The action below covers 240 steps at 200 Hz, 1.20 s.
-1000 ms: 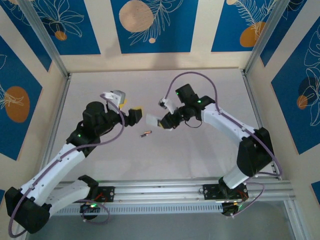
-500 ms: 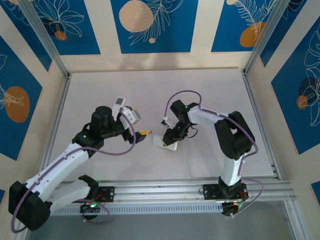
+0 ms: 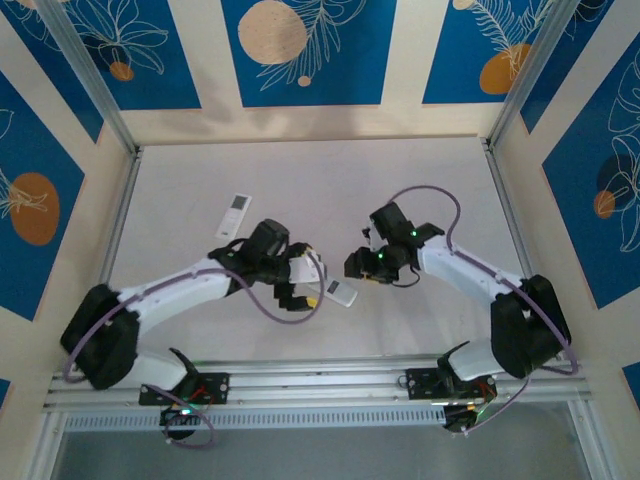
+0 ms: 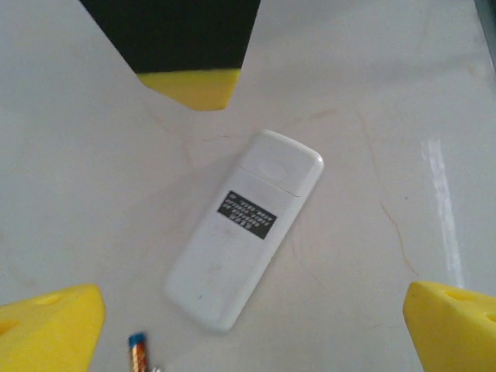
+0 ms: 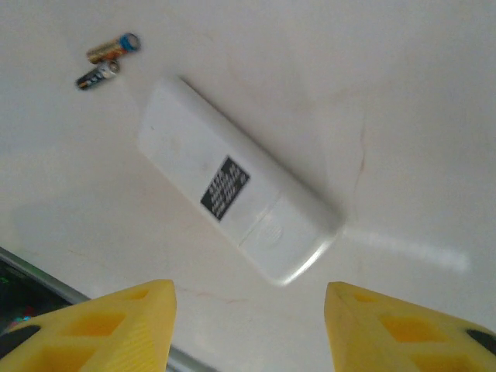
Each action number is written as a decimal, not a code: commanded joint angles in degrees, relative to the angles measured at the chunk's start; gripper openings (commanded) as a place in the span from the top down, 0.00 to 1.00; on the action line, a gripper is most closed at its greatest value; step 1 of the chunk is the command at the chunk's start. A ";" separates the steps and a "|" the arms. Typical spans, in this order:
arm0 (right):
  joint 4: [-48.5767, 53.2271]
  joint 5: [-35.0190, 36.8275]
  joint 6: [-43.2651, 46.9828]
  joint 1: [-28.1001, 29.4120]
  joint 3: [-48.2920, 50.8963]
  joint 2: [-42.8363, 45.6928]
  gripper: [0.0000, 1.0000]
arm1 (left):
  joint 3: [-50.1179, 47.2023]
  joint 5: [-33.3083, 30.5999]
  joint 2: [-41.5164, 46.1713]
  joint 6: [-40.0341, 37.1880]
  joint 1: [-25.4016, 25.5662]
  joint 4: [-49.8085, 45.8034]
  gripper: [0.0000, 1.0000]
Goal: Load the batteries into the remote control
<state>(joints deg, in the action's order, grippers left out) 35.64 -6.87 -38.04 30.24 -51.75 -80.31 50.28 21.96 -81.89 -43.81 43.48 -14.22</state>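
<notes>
Top external view: a white remote point(image 3: 342, 292) lies on the table point(image 3: 300, 180) between the two grippers. The left gripper point(image 3: 300, 295) is just beside its left end and the right gripper point(image 3: 357, 265) is just above its right end.
Left gripper: its jaws stand wide apart with nothing between them. In the left wrist view the left gripper point(image 4: 252, 318) hovers over the remote point(image 4: 244, 229), a yellow fingertip point(image 4: 50, 325) in each lower corner of the frame.
Right gripper: its jaws are parted and empty. In the right wrist view the right gripper point(image 5: 248, 310) hangs just short of the remote point(image 5: 236, 198), touching nothing.
Remote face: back side up, with a black label point(image 5: 225, 188) near the middle and the ribbed cover end looking closed.
Batteries, position: the batteries point(image 5: 105, 62) lie loose on the table, close together, just off the end of the remote that is away from the cover. They are clear of both sets of fingers.
Right wrist view adds: both batteries whole, one gold with a blue end, the other darker.
Left wrist view adds: one battery point(image 4: 138, 350) cut by the bottom edge, near the left fingertip.
Top external view adds: a second remote point(image 3: 236, 213), well apart toward the far left of the table.
Count: two remotes, two batteries, two grippers.
</notes>
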 commanded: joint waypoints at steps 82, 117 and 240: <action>-6.16 1.04 -17.86 3.42 1.62 -11.42 0.50 | 21.97 5.42 -26.82 -21.81 0.72 -14.85 0.10; -6.40 2.26 -17.85 4.60 1.30 -14.45 0.54 | 21.89 5.92 -28.08 -21.26 0.72 -16.48 0.13; 0.38 3.08 -7.03 3.25 -8.68 -22.71 0.67 | 18.50 -5.03 -30.82 -10.49 3.80 -14.25 0.22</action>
<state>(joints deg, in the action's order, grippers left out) 39.33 -5.43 -48.40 33.45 -58.41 -99.37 71.92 24.62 -109.97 -56.23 45.41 -26.04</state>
